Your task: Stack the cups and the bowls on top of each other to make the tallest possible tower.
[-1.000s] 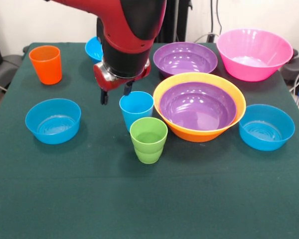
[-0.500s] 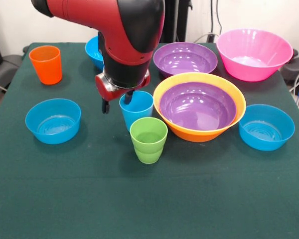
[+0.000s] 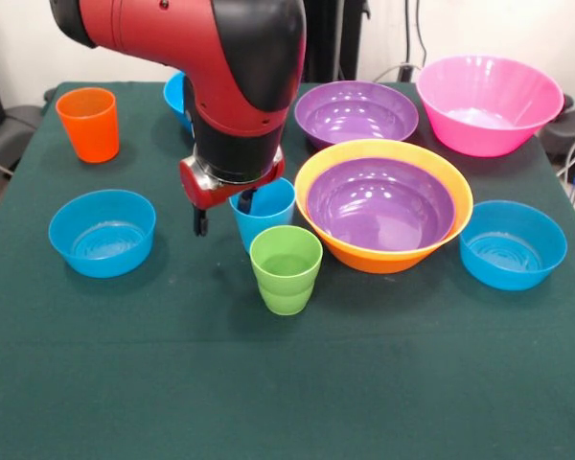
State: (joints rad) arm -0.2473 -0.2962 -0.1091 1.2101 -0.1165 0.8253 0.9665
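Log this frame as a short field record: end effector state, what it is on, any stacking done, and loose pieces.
end effector: open, one finger inside the glossy light blue plastic cup, one outside its wall
stacking: wide purple plastic bowl nested in large orange-yellow plastic bowl
loose cups: ridged green plastic cup, orange plastic cup
loose bowls: pink bowl, second purple bowl, small blue bowls
surface: dark green tablecloth
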